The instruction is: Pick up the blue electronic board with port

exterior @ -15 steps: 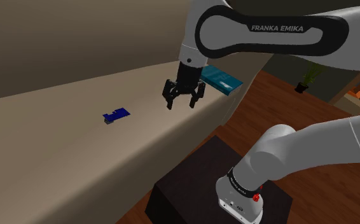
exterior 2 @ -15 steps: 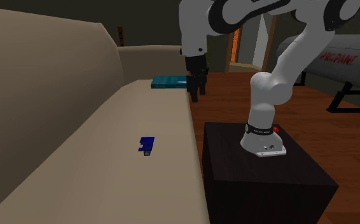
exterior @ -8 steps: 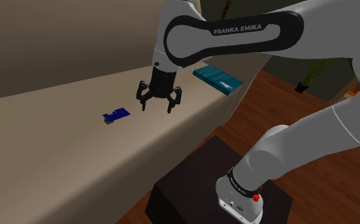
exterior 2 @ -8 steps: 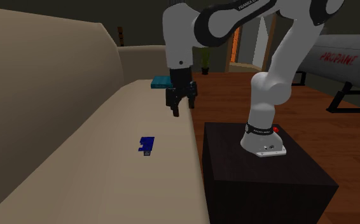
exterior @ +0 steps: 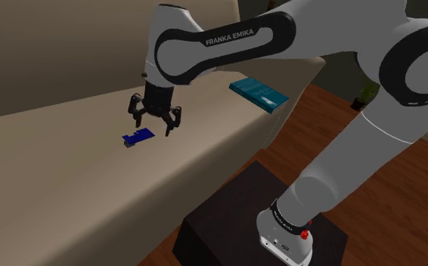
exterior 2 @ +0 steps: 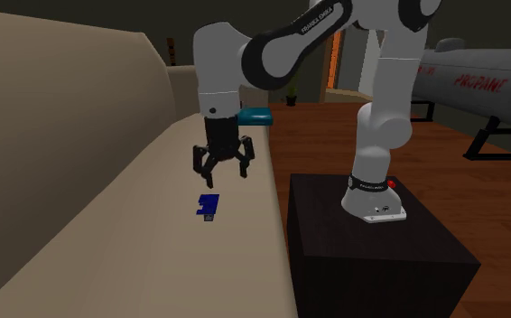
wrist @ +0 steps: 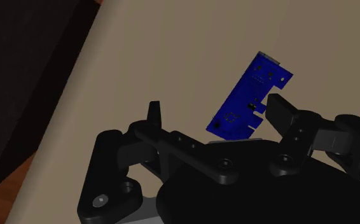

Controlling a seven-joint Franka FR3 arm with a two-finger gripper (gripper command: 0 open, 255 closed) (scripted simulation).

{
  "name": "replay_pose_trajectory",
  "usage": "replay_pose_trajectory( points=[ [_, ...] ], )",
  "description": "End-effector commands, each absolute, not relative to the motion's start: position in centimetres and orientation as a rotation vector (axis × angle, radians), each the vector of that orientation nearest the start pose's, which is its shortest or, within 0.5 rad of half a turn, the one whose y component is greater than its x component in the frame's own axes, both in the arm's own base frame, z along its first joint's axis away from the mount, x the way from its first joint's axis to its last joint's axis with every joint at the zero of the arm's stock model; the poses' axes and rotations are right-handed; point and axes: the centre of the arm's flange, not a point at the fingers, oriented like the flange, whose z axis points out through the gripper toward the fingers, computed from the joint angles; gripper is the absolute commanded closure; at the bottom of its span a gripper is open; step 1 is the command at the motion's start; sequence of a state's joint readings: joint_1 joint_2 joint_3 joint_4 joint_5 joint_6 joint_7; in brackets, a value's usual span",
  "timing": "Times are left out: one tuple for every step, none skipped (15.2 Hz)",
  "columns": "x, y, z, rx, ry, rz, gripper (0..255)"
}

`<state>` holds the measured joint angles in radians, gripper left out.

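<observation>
Black two-finger claw (exterior: 155, 129) spread open, empty, hovers just above small flat blue circuit board w/ port (exterior: 138, 137). Board lies flat on beige seat surface (exterior: 69, 181). Prob light, stiff, thin, a bit fragile. Best pinch across narrow width, mid-length, on the long edges.

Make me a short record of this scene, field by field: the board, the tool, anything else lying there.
board: blue, lying flat on the beige surface, untouched
tool: open, hovering above the surface close beside the board
held: nothing
other item: teal box, farther along the surface, past the tool
stand: black box next to the surface
task state: board not yet grasped
</observation>
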<state>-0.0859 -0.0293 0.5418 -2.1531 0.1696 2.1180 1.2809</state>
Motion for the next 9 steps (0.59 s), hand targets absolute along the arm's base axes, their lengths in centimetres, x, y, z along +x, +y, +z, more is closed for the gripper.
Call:
replay_pose_trajectory(
  points=[
    [49.4, 25.2, 40.5, -2.686, 1.454, 0.151, 0],
    [50.4, 25.6, 40.1, -2.658, 1.500, 0.147, 0],
    [51.4, 26.0, 39.7, -2.632, 1.542, 0.143, 0],
    [51.4, 26.0, 39.2, -2.632, 1.542, 0.143, 0],
    [51.4, 26.0, 38.6, -2.632, 1.542, 0.143, 0],
    [51.4, 26.0, 38.1, -2.632, 1.542, 0.143, 0],
    [51.4, 26.0, 37.6, -2.632, 1.542, 0.143, 0],
    [51.4, 26.0, 37.0, -2.632, 1.542, 0.143, 0],
    [51.4, 26.0, 36.5, -2.632, 1.542, 0.143, 0]
  ],
)
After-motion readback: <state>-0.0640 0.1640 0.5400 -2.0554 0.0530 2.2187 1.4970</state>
